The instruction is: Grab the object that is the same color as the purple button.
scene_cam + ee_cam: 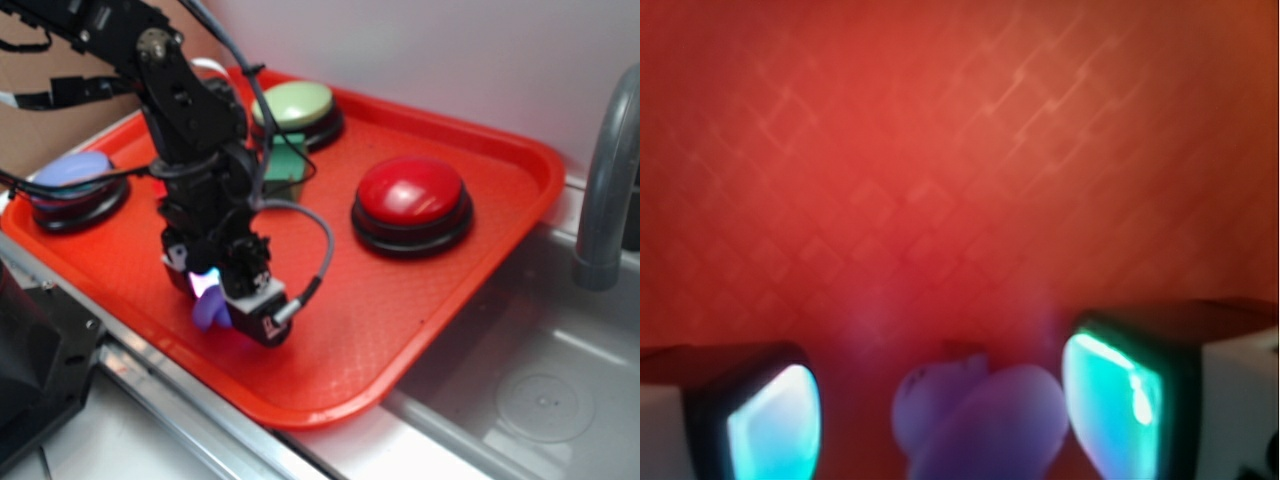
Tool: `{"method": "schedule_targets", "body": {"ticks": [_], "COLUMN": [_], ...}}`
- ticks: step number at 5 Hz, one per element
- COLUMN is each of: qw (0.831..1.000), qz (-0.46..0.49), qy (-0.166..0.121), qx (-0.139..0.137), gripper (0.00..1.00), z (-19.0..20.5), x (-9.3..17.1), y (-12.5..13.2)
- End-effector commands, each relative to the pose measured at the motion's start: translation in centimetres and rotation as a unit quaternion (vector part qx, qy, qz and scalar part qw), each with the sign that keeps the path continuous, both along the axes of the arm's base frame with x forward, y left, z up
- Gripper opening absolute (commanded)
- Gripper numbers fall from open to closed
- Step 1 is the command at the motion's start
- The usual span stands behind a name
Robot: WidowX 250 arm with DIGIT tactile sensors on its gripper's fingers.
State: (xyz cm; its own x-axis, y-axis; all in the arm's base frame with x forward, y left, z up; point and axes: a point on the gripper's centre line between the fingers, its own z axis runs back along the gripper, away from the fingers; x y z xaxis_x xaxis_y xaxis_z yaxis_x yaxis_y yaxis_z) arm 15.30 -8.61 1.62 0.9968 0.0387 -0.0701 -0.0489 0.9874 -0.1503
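Observation:
The small lavender lumpy object [208, 308] lies on the red tray [420, 320] near its front edge. My gripper [215, 290] is lowered over it, jaws down at the tray. In the wrist view the object [980, 415] sits between my fingers [1110, 400]. It is close to the right finger, and a gap shows at the left finger. The gripper [940, 405] is open around it. The purple button [72, 172], a lavender dome on a black base, stands at the tray's far left.
A red dome button [412, 190] stands right of centre and a pale green one [293, 103] at the back. A dark green block [285, 160] sits behind my arm. A grey faucet [605, 190] and a metal sink [540, 390] are to the right.

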Motion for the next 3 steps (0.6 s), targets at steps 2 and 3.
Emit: {"method": "schedule_targets", "body": {"ticks": [2,3], "qw": [0.999,0.999], "qz": [0.020,0.023], "qy": [0.007,-0.012], "qx": [0.046,0.045], "gripper": [0.00,0.00], "z": [1.4,3.6], "x": [0.5,1.4], "y": [0.1,1.1]}}
